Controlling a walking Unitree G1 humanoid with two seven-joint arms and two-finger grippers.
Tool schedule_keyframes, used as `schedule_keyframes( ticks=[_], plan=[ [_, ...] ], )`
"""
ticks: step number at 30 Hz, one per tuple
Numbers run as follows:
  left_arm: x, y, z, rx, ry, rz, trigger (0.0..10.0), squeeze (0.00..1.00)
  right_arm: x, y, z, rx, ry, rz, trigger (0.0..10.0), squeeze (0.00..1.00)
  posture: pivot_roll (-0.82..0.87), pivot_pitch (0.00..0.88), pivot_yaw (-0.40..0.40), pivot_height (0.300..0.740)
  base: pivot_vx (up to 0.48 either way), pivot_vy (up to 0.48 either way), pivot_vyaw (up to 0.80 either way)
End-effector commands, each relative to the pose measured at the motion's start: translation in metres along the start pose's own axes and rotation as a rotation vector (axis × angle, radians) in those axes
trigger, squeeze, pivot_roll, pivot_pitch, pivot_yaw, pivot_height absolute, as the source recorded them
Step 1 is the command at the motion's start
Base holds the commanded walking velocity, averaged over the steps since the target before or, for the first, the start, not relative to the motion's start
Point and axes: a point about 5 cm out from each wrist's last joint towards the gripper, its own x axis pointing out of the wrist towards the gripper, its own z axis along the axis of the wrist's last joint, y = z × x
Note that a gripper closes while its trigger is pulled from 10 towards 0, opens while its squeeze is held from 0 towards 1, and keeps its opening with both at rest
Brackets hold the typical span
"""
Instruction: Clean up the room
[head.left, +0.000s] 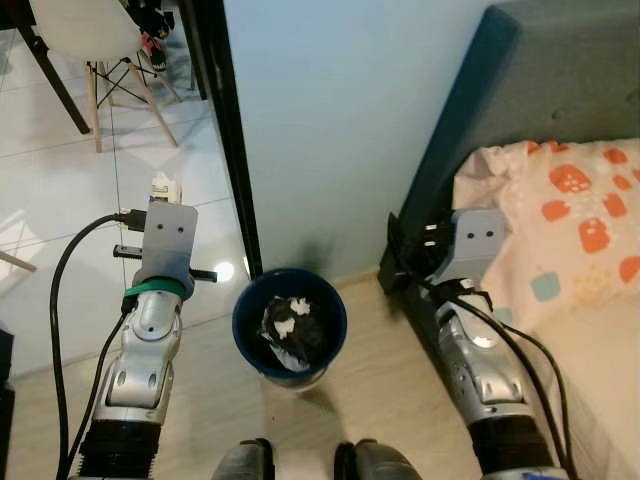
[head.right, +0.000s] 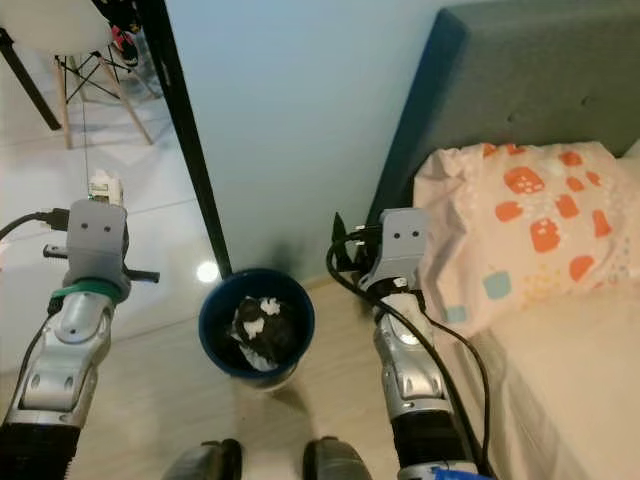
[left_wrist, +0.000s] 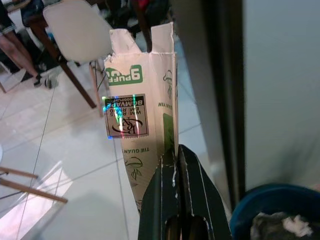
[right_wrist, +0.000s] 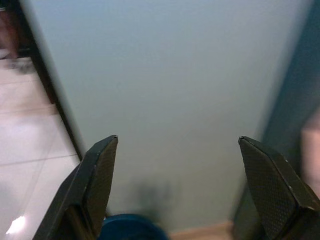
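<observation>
My left gripper (left_wrist: 175, 157) is shut on a flattened white paper carton with green print (left_wrist: 142, 125); its top pokes up past the wrist (head.left: 163, 187). It is held left of and above a blue trash bin (head.left: 290, 325) on the floor between my arms. The bin holds a black liner and crumpled white paper (head.left: 290, 320). My right gripper (right_wrist: 180, 150) is open and empty, facing the pale blue wall above the bin's rim (right_wrist: 129, 233).
A bed with a dark headboard (head.left: 480, 110) and an orange-patterned pillow (head.left: 570, 215) stands at the right. A black door frame (head.left: 235, 150) runs down the wall's left edge. A white chair (head.left: 95, 40) stands on the tiled floor beyond.
</observation>
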Motion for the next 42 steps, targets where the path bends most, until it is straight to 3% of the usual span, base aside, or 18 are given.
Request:
schedule_keyframes(
  ticks=[1,5,6,7,8,9,11,13,20,22,23,24,26,28,31,38,39,42],
  plan=[
    [-0.004,-0.006,-0.005,-0.004,0.024,-0.043,10.0,0.0,-0.004,-0.004,-0.005,-0.013,0.029,-0.01,10.0,0.0,-0.06,0.111,0.011,0.734,0.345,0.0,0.0],
    [-0.009,-0.02,-0.009,-0.027,0.053,-0.162,10.0,0.0,-0.004,-0.004,-0.006,-0.015,0.031,-0.007,10.0,0.0,-0.06,0.112,0.01,0.734,0.321,0.0,0.0],
    [-0.013,-0.03,-0.012,-0.044,0.072,-0.246,10.0,0.0,-0.004,-0.003,-0.006,-0.016,0.032,-0.006,10.0,0.0,-0.07,0.114,0.011,0.734,0.266,0.0,0.0],
    [-0.013,-0.03,-0.012,-0.044,0.072,-0.246,10.0,0.0,-0.004,-0.003,-0.006,-0.016,0.032,-0.006,10.0,0.0,-0.07,0.114,0.011,0.734,0.266,0.0,0.0],
    [-0.019,-0.043,-0.018,-0.087,0.123,-0.365,10.0,0.0,-0.004,-0.003,-0.007,-0.016,0.035,-0.005,10.0,0.0,-0.07,0.118,0.01,0.734,0.0,0.0,0.0],
    [-0.019,-0.043,-0.018,-0.087,0.123,-0.365,10.0,0.0,-0.004,-0.003,-0.007,-0.016,0.035,-0.005,10.0,0.0,-0.07,0.118,0.01,0.734,0.0,0.0,0.0],
    [-0.029,-0.062,-0.027,-0.128,0.188,-0.528,10.0,0.0,-0.005,-0.002,-0.009,-0.016,0.042,-0.003,10.0,0.0,-0.07,0.128,0.012,0.734,0.0,0.0,0.0],
    [-0.031,-0.069,-0.033,-0.126,0.21,-0.584,10.0,0.0,-0.006,-0.001,-0.009,-0.015,0.044,-0.002,10.0,0.0,-0.07,0.135,0.014,0.734,0.0,0.0,0.0],
    [-0.022,-0.094,-0.052,-0.072,0.268,-0.653,10.0,0.0,-0.007,0.006,-0.01,-0.01,0.048,0.008,10.0,0.0,-0.08,0.166,0.021,0.734,0.0,0.0,0.0],
    [-0.021,-0.111,-0.055,-0.04,0.279,-0.707,10.0,0.0,-0.007,0.01,-0.009,-0.011,0.046,0.017,10.0,0.0,-0.11,0.199,0.034,0.734,0.0,0.0,0.0],
    [-0.021,-0.111,-0.055,-0.04,0.279,-0.707,10.0,0.0,-0.007,0.01,-0.009,-0.011,0.046,0.017,10.0,0.0,-0.11,0.199,0.034,0.734,0.0,0.0,0.0],
    [-0.022,-0.128,-0.054,0.0,0.277,-0.776,10.0,0.0,-0.007,0.014,-0.007,-0.014,0.041,0.022,10.0,0.0,-0.13,0.216,0.042,0.734,0.0,0.0,0.0],
    [-0.022,-0.128,-0.054,0.0,0.277,-0.776,10.0,0.0,-0.007,0.014,-0.007,-0.014,0.041,0.022,10.0,0.0,-0.13,0.216,0.042,0.734,0.0,0.0,0.0],
    [-0.022,-0.139,-0.051,0.036,0.266,-0.821,10.0,0.0,-0.008,0.014,-0.005,-0.018,0.034,0.019,10.0,0.0,-0.15,0.232,0.047,0.734,0.0,0.0,0.0],
    [-0.021,-0.144,-0.049,0.043,0.261,-0.831,10.0,0.0,-0.009,0.013,-0.003,-0.023,0.03,0.014,10.0,0.0,-0.17,0.253,0.052,0.734,0.0,0.0,0.0],
    [-0.011,-0.157,-0.035,0.002,0.25,-0.82,10.0,0.0,-0.015,0.008,0.005,-0.048,0.011,-0.011,10.0,0.0,-0.21,0.288,0.067,0.734,0.0,0.0,0.0],
    [-0.006,-0.16,-0.029,-0.019,0.237,-0.812,10.0,1.0,-0.018,0.005,0.006,-0.054,0.008,-0.024,10.0,0.0,-0.22,0.292,0.072,0.734,0.0,0.0,0.0],
    [-0.002,-0.161,-0.026,-0.034,0.228,-0.806,10.0,1.0,-0.019,0.004,0.007,-0.057,0.007,-0.032,10.0,0.0,-0.22,0.291,0.073,0.734,0.0,0.0,0.0]
  ],
)
